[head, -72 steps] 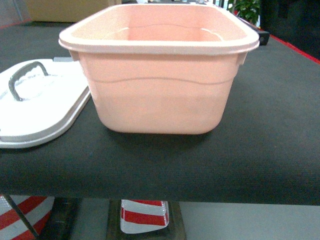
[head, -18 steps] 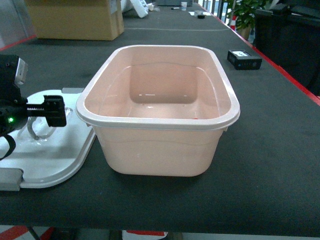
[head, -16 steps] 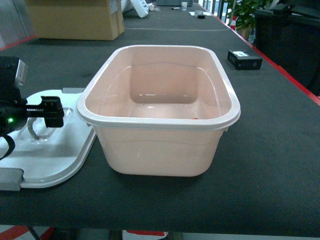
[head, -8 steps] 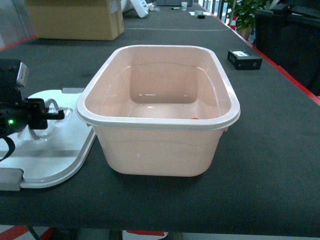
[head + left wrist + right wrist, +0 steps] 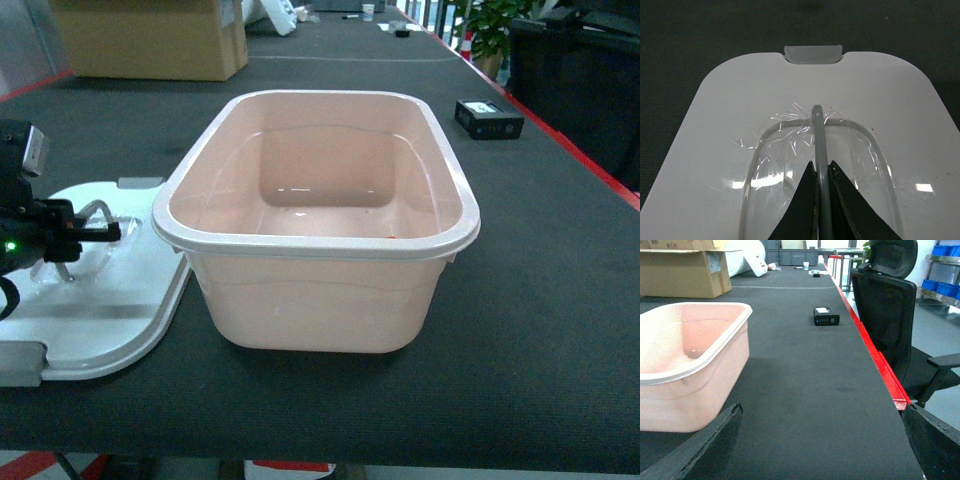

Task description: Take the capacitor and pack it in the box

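Lid left of box; carton behind.

Left gripper: still near the left edge of the head frame, now closed on the lid handle.

Three views, one surface
Head looks forward-down; left wrist hangs close above the lid; right wrist, low, shares the box.

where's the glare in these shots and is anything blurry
Left wrist view: bright reflections sit on the glossy white lid and its crinkled clear film; the dark jaws at the bottom edge look slightly soft. Head view: faint sheen on the box inner wall, otherwise sharp. Right wrist view: even light, the near gripper parts at the bottom corners are blurred.
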`<state>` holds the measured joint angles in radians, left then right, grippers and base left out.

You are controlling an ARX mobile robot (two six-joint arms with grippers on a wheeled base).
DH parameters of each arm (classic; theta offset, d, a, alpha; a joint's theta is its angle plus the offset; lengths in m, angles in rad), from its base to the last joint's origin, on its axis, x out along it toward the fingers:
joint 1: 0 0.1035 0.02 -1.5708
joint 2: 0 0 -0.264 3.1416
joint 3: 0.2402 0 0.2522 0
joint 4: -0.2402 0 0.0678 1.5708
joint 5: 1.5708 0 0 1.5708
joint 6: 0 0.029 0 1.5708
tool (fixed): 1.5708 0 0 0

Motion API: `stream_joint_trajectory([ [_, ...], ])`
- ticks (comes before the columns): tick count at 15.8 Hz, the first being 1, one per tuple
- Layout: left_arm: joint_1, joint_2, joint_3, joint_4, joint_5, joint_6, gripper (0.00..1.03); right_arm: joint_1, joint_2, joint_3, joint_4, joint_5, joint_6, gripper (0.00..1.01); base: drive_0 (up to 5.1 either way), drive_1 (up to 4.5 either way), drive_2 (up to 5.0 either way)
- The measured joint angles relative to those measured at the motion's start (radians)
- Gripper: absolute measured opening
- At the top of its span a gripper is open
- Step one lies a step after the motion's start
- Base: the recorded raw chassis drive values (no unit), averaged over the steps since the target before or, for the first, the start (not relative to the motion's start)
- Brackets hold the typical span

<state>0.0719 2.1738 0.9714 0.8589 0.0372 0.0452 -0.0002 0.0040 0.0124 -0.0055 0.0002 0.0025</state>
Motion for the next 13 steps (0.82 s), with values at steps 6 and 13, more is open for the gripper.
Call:
stream_joint_trajectory([
  [6,-0.011,-0.344,0.035,-0.233,-0.107,-0.009,0.02,0.0,0.0,0.0,0.0,0.0,0.0,0.98,0.0,0.0,0.0],
  [13,-0.288,-0.55,0.126,-0.423,-0.251,-0.12,0.02,0.0,0.0,0.0,0.0,0.0,0.0,0.98,0.0,0.0,0.0],
])
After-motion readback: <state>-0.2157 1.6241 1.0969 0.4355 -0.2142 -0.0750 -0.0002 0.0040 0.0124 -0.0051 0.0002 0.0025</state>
